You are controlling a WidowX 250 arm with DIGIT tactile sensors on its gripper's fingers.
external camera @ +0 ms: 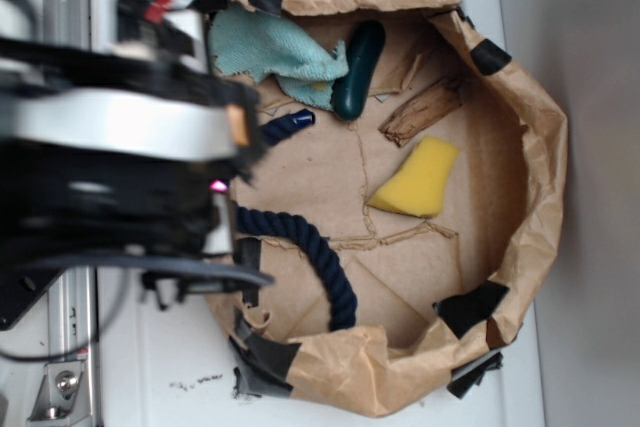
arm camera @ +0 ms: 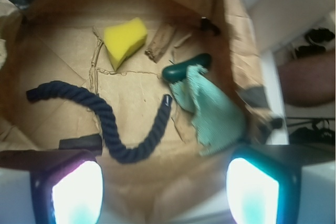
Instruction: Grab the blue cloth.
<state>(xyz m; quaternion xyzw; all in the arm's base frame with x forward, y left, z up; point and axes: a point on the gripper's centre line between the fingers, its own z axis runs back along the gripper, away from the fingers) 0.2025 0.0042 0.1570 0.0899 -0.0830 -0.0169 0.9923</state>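
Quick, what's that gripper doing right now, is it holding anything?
Gripper: open and empty, above the rope, not touching the blue cloth.

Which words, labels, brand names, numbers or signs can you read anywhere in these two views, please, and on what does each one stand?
None: no legible text shows in either view.
The blue cloth, yellow sponge, navy rope, dark green oblong thing and brown paper wall carry no print.
The black tape patches are plain.
The robot arm is blurred; any marking there cannot be read.
The gripper shows only glowing pads.
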